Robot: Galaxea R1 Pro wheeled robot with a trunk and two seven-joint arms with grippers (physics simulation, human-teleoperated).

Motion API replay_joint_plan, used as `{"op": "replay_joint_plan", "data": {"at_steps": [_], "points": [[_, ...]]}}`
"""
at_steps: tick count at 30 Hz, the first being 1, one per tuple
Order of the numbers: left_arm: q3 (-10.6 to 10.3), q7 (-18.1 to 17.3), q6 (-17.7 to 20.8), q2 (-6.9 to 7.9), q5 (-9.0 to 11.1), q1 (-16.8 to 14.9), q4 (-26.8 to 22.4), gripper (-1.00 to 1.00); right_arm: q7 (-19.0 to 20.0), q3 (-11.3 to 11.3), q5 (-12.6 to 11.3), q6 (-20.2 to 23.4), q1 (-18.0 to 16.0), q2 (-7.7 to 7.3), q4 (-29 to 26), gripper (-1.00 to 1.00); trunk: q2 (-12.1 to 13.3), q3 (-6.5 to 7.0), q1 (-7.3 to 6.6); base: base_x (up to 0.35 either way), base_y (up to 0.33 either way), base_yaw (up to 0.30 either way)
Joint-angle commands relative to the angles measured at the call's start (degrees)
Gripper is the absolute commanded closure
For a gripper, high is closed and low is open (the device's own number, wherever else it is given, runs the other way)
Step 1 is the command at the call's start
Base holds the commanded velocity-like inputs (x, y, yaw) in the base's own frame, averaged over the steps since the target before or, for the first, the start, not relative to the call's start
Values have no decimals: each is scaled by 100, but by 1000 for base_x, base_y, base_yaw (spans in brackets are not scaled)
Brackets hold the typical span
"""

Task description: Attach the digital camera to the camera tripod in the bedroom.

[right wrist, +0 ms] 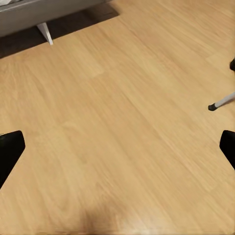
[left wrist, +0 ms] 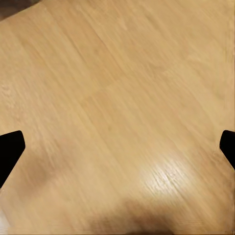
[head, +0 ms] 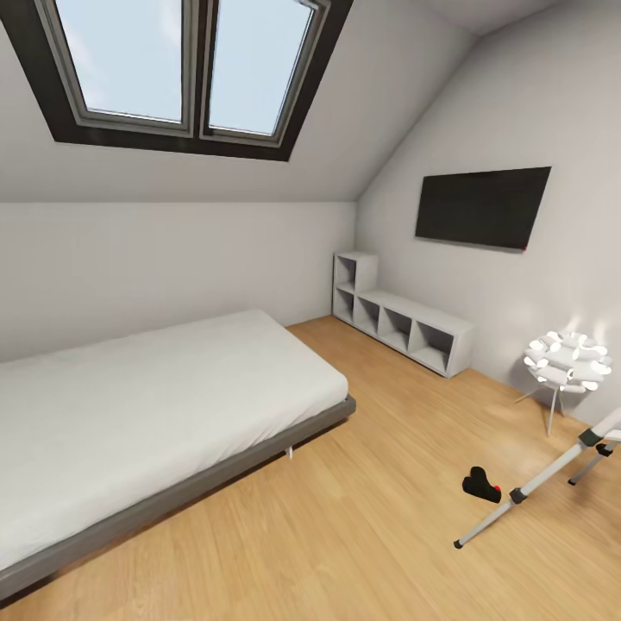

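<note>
Step in hand, judged: approach; best done by rolling nearer and squaring up to the digital camera (head: pixel 481 485), lying on the floor (head: pixel 362 517) just beside a splayed leg of the camera tripod (head: pixel 535 487), without knocking that leg. Left gripper (left wrist: pixel 117 152) and right gripper (right wrist: pixel 117 152): both spread wide, grasping nothing, above bare floor. Bedroom: light wood floor, low grey bed (head: pixel 138 423), skylights (head: pixel 185 65), wall TV (head: pixel 481 207), white cube shelf (head: pixel 401 323), ball lamp (head: pixel 567 362).

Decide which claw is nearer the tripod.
Right, probably. The right claw hangs over floor with a camera tripod foot close by; the left claw has bare wood floor below it.
</note>
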Motion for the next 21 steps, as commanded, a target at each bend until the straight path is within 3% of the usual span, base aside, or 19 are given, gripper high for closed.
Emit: {"op": "replay_joint_plan", "data": {"at_steps": [1, 5, 9, 12, 15, 18, 21], "points": [[3, -93, -5, 7, 1, 1, -224, -100, 3, -2, -2, -18, -2, 1, 27, -100, -3, -5, 0, 0, 0, 0], [5, -198, -5, 63, 26, 77, -1133, -100, 4, -7, -3, -21, -2, -3, 63, -100, -3, -5, 0, 0, 0, 0], [5, -221, -7, 109, 99, 380, -1880, -100, 4, -7, 7, -25, -2, -5, 69, -100, -3, -5, 0, 0, 0, 0], [5, -221, -12, 112, 119, 884, -2610, -100, 5, -5, 13, -46, -2, 1, 59, -100, -3, -5, 0, 0, 0, 0], [5, -208, -19, 113, 118, 1064, -2736, -100, 5, 1, 4, -57, -2, 4, 57, -100, -3, -5, 0, 0, 0, 0], [22, -191, -26, 107, 112, 1124, -2507, -100, 3, 15, -1, -172, -2, 21, 48, -100, -3, -5, 0, 0, 0, 0], [27, -184, -94, 103, 114, 1147, -2337, -100, -37, 26, -3, -817, -2, 51, 22, -100, -3, -5, 0, 0, 0, 0]]}}
